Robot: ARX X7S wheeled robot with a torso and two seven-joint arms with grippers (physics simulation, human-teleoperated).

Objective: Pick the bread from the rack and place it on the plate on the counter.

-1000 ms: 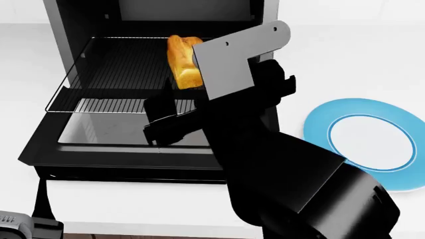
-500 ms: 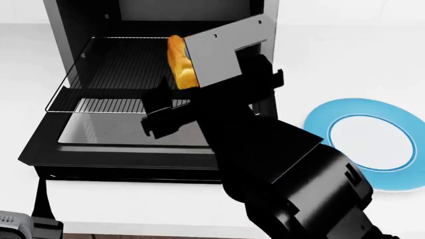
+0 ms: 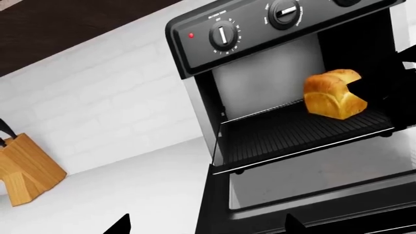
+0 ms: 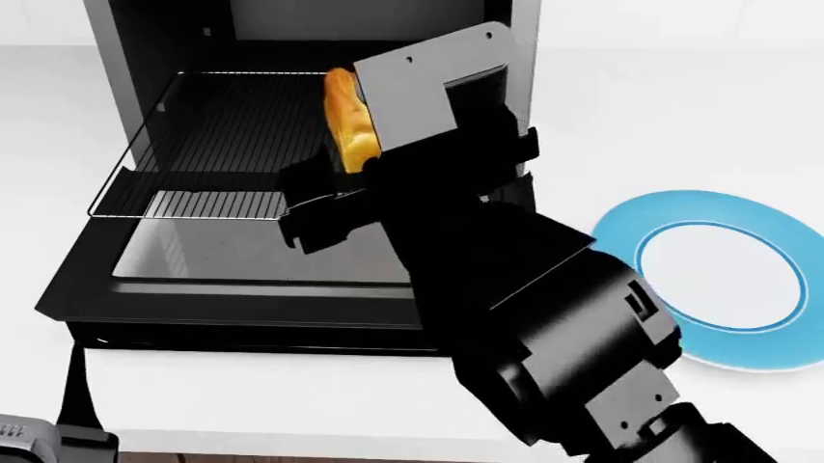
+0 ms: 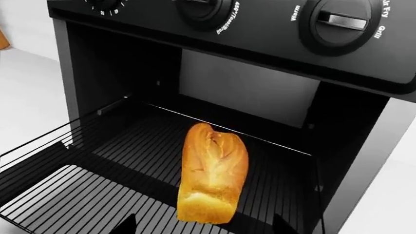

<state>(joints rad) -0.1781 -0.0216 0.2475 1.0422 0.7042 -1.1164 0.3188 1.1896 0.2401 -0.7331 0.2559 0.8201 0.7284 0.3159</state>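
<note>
Right gripper (image 5: pixel 202 225) is lining up on the bread (image 5: pixel 212 179) on the rack (image 5: pixel 85 195), jaws spread wide, empty. Next: advance to straddle the loaf, then close.

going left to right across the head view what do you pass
Thin silver wire rack pulled out of the black oven → small golden-orange bread loaf on the rack's right part → grey plate and black body of the right arm's wrist → bare white counter → round blue-rimmed white plate.
</note>
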